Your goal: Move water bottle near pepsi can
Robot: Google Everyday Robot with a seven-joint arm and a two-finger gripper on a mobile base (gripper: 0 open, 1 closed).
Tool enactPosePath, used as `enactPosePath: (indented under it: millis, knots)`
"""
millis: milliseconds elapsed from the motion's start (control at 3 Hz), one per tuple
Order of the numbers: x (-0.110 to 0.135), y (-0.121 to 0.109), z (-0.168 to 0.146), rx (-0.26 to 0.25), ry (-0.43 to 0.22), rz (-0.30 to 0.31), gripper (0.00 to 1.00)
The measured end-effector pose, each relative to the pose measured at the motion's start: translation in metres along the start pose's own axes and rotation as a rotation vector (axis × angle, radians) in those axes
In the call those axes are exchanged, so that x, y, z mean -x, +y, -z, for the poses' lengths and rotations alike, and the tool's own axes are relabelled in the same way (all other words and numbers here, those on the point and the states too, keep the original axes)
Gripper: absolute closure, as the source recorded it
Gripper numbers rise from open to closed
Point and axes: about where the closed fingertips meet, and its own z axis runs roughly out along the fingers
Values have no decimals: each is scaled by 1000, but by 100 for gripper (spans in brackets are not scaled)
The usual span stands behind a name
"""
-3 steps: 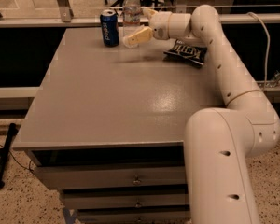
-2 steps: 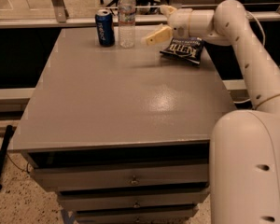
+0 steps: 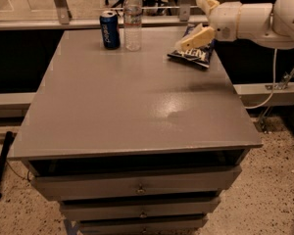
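Note:
The water bottle [image 3: 133, 21], clear with a white cap and a label band, stands upright near the back edge of the grey table [image 3: 127, 106]. The dark blue pepsi can [image 3: 110, 30] stands upright just left of it, a small gap between them. My gripper [image 3: 190, 23] is open and empty. It hangs above the far right of the table, over a chip bag and well to the right of the bottle. One cream finger [image 3: 195, 38] points down-left and the other [image 3: 206, 4] points up.
A flat dark blue chip bag [image 3: 196, 54] lies at the far right of the table, under the gripper. Drawers [image 3: 137, 185] fill the table's front. A rail and glass panel [image 3: 63, 21] run behind the table. My white arm [image 3: 264, 18] reaches in from the right.
My gripper has drawn back to the right, away from the bottle, and is now over the chip bag. The bottle stays standing beside the can.

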Motion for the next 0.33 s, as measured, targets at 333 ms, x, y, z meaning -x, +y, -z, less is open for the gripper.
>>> enactPosePath:
  millis: [333]
  knots:
    - [-8,7,9,1,13,-12,0]
